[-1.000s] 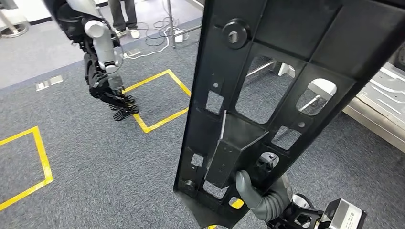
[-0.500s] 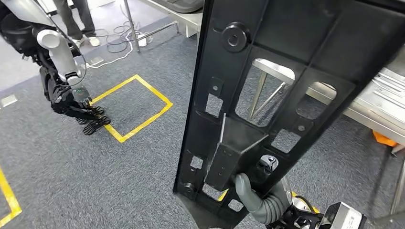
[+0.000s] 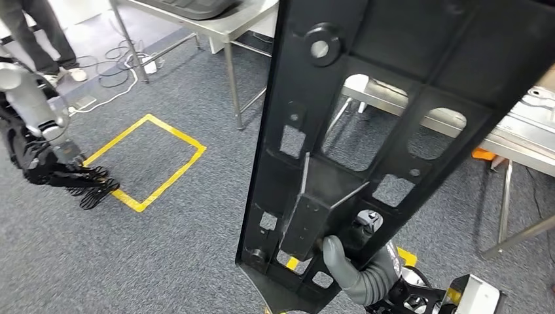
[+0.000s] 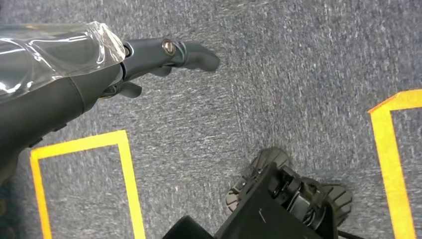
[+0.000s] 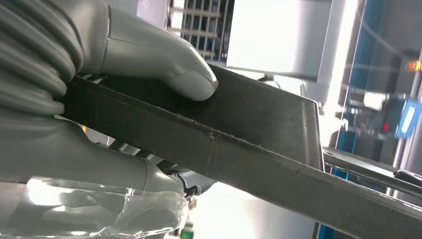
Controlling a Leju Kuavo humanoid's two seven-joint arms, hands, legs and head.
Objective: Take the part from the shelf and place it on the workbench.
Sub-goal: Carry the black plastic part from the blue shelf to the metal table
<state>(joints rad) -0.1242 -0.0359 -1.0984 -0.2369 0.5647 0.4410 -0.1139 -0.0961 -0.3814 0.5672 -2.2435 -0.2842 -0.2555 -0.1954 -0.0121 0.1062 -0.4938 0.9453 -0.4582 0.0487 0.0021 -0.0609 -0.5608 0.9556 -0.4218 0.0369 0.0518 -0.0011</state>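
The part (image 3: 386,85) is a long black panel with cut-outs and a round boss. It stands upright and slanted in the head view. My right hand (image 3: 357,275) grips its lower end, the grey thumb (image 3: 334,254) pressed on the face. In the right wrist view the thumb (image 5: 184,79) lies on the part's dark edge (image 5: 239,149). Another robot stands at the far left. In the left wrist view the left hand (image 4: 149,55) holds nothing, a dark finger stretched out over grey carpet.
A steel table (image 3: 226,23) stands ahead, and a second bench (image 3: 523,134) with pale sheet parts runs along the right. A yellow taped square (image 3: 147,160) marks the carpet. A person's legs (image 3: 39,39) and cables (image 3: 124,65) are at the far left.
The whole view has swung right: the yellow square and the other robot slid left, and the steel tables came further in. The part stays in my right hand as before.
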